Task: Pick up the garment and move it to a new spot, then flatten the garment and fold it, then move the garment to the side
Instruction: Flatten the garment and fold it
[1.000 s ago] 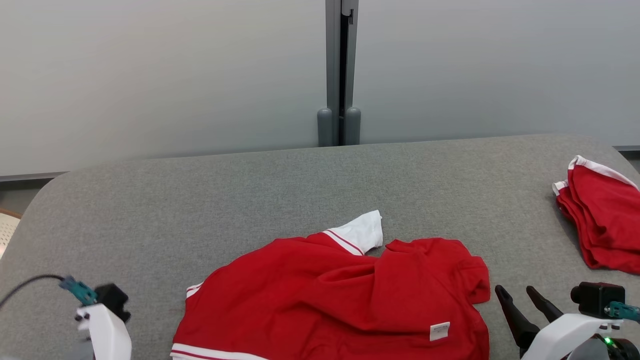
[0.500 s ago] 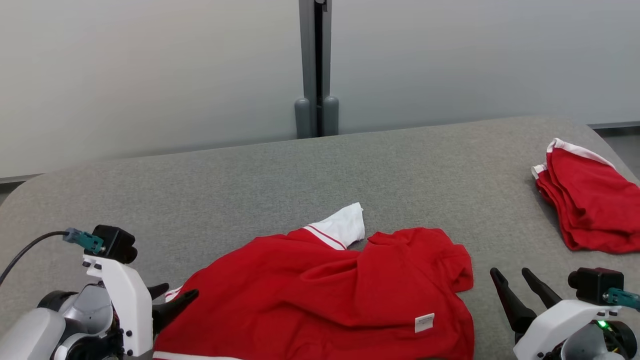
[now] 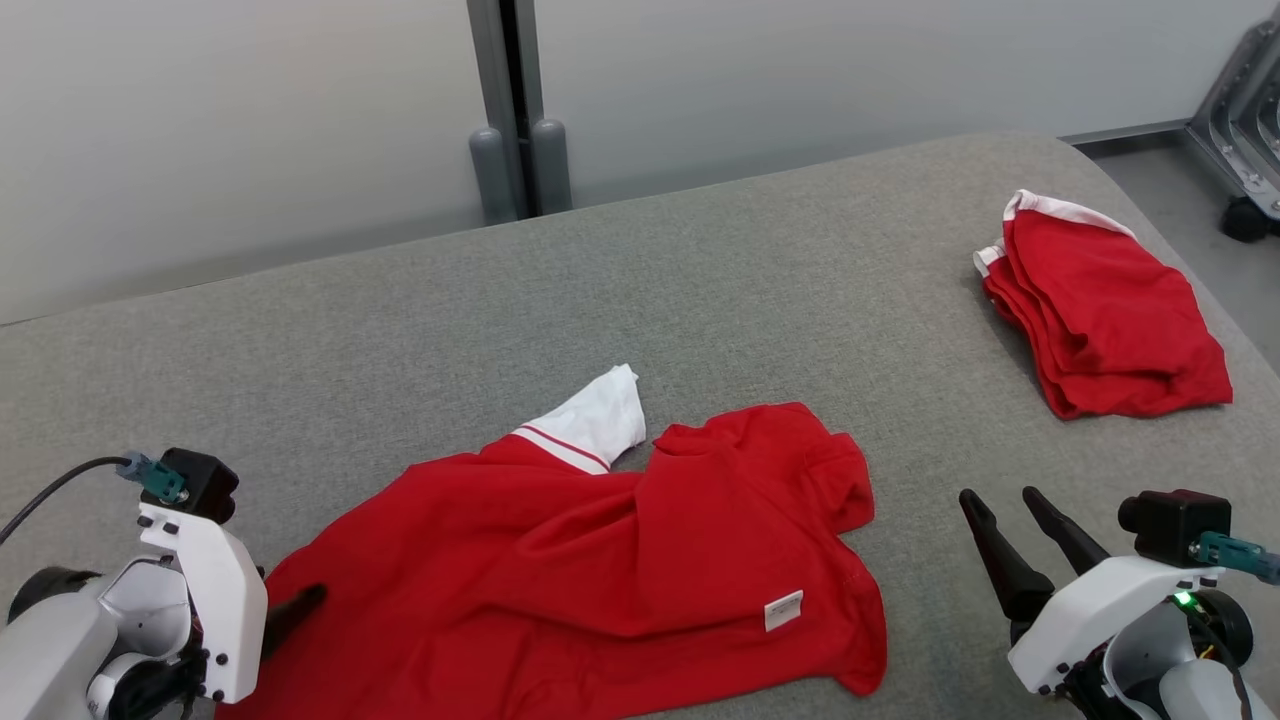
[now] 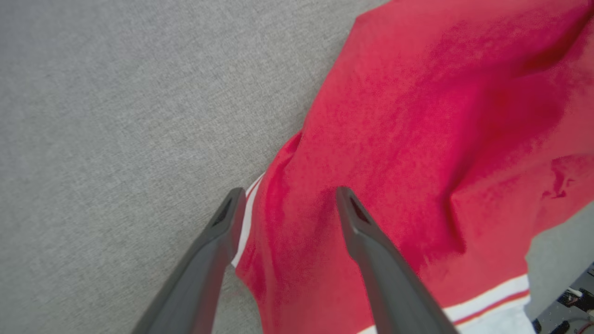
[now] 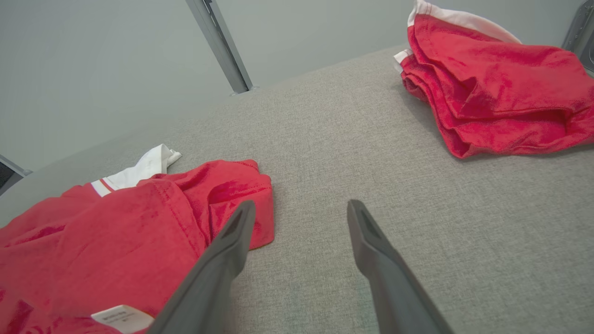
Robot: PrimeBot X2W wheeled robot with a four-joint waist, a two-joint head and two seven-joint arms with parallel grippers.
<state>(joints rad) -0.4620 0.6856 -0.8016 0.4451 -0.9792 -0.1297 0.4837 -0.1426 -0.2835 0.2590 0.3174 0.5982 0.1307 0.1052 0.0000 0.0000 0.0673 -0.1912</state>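
Left gripper (image 4: 288, 192) spread wide, straddling the red shirt's (image 4: 394, 139) striped edge (fabric underneath). Right gripper (image 5: 301, 204) likewise spread; red shirt lies near, to its left, apart.

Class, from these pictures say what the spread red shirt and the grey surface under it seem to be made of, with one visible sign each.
Spread red shirt with white trim: soft knit fabric, matte, likely cotton or a blend; it creases and drapes. Grey surface: woven upholstery-like cloth, matte; fine heathered weave and rounded padded-looking edge.
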